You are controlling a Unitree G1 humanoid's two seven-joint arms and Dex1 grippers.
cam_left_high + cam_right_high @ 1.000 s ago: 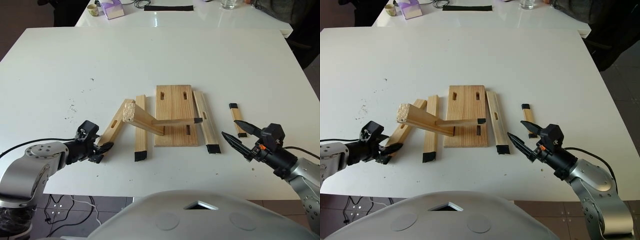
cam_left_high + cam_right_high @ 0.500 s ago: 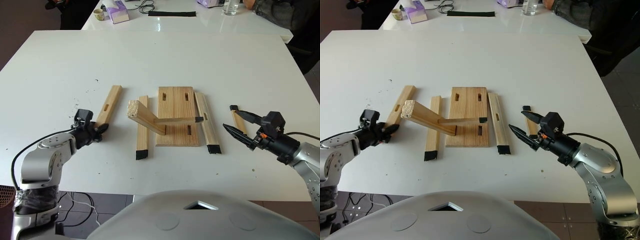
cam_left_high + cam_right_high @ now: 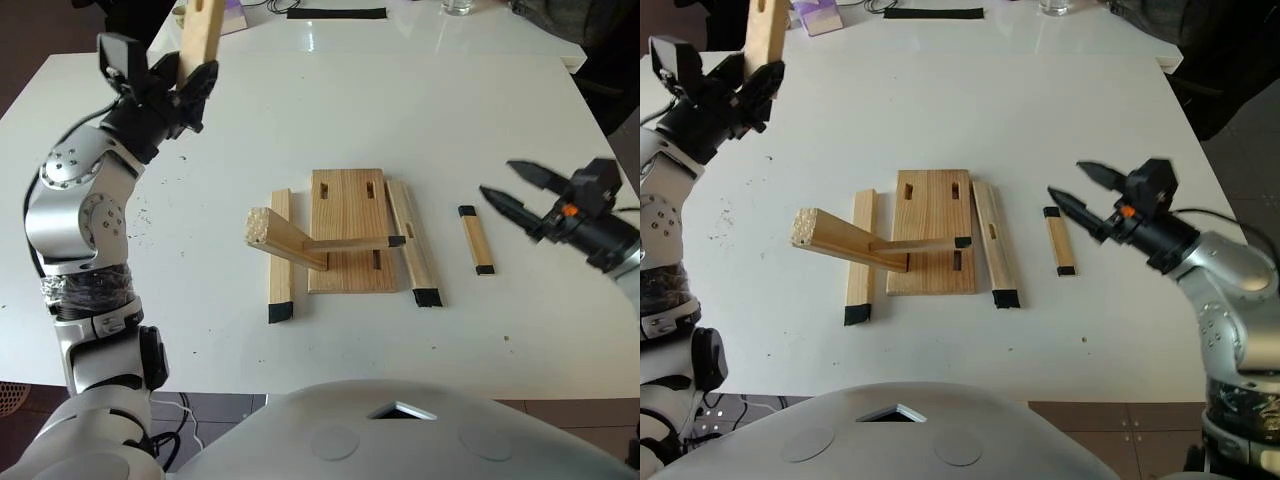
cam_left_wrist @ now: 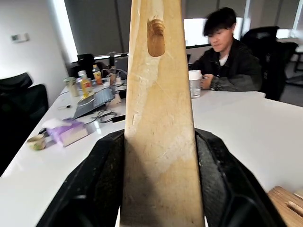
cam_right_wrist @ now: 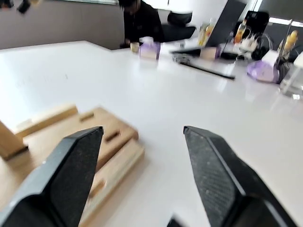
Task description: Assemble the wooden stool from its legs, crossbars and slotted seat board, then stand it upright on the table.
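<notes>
- Left jaws: held high over the far left part of the counter (image 3: 400, 110), closed tight on a slotted leg (image 3: 200, 30).
- The slotted leg (image 4: 161, 118) stands close to upright between the two black fingers (image 4: 102, 189). One slot shows in its face, well above the grip.
- Right jaws: spread wide and holding nothing, above the right side of the counter. In the right wrist view both fingers (image 5: 75, 165) are well apart.
- Seat board (image 3: 347, 230): flat at mid-counter, slots facing up.
- Left-hand leg (image 3: 281, 290): flat, just beside the board's left edge, black cap at its near end.
- Right-hand leg (image 3: 412, 243): flat along the board's right edge, black cap at its near end. Contact with the board cannot be told.
- Standing leg (image 3: 285, 240): stands up out of the seat board's near-left slot, its rough end on top.
- Long crossbar (image 3: 350, 243): runs from the standing leg over the seat board and ends in a black tip near the right-hand leg.
- Short crossbar (image 3: 473, 240): flat, black at both ends, apart from the other parts, between the right-hand leg and the right jaws.
</notes>
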